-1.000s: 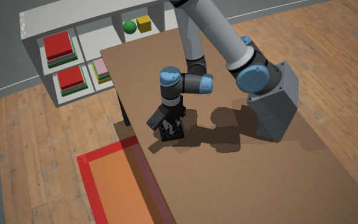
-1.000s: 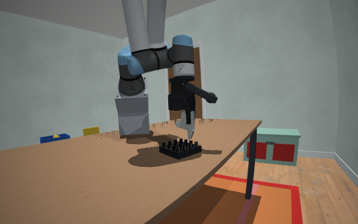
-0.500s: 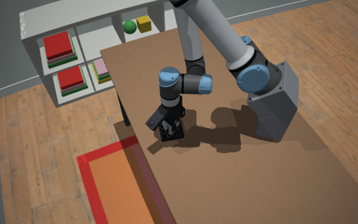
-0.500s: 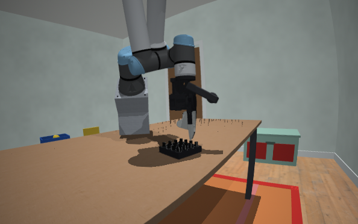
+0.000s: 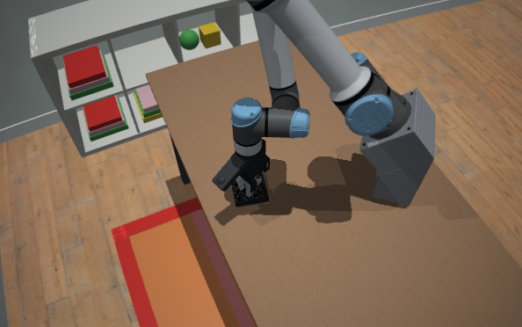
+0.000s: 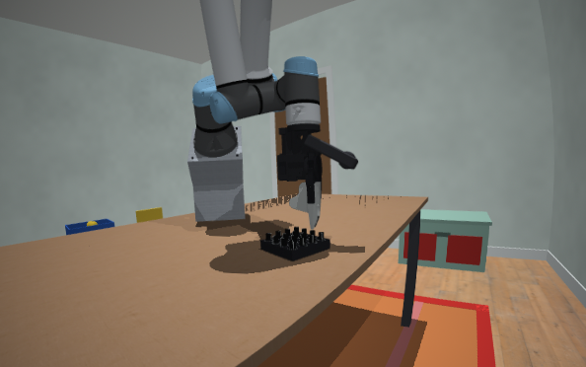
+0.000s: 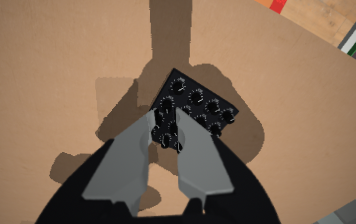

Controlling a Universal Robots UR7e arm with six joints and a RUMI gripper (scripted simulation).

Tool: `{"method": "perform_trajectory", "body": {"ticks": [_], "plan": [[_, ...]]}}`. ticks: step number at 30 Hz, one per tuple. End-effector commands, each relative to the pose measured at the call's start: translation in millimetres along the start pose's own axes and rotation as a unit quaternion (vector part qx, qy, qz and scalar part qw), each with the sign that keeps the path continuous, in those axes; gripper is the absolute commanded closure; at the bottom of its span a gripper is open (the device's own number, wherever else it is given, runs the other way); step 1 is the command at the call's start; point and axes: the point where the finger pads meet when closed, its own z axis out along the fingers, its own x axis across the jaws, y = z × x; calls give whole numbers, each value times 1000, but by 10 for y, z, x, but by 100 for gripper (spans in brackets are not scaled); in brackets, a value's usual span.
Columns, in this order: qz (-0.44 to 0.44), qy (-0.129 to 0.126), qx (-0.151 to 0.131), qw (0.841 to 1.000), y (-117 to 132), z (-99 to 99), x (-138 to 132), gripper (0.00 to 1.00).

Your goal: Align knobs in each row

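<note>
the black knob box (image 5: 251, 202) (image 6: 294, 255) (image 7: 189, 90) lies flat on the brown table (image 5: 351, 264) (image 6: 123, 291) (image 7: 65, 50), near the table's long edge on the rug side. the gripper (image 5: 251, 193) (image 6: 314, 227) (image 7: 166, 109) points down over the knob box, its two grey fingers slightly spread, with a narrow gap and nothing pinched between them. whether the tips touch any knob, i cannot tell. in the wrist view the fingers cover part of the knob box; the corner knob (image 7: 178, 87) and others along the far side show beyond them. the pointer marks are too small to read reliably. in the top view the grey pedestal (image 5: 406, 163) (image 6: 217, 192) stands well to the right of the knob box, the white cubby shelf (image 5: 110, 31) is to its upper left, and the orange rug with a red border (image 5: 167, 272) (image 6: 449, 340) is to its lower left.

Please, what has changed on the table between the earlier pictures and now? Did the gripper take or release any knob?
I see no clear change. The gripper hangs over the knob box, its fingers a little apart with nothing between them, and I see no knob taken or released. The arm and the box stayed where they were. The knob pointers are too small in the earlier pictures to compare.
</note>
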Motion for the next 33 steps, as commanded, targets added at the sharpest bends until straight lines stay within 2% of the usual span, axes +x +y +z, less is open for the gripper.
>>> {"method": "perform_trajectory", "body": {"ticks": [1,33], "plan": [[0,0,0,1000,-3,-3,1,89],[0,0,0,1000,-3,55,2,89]]}}
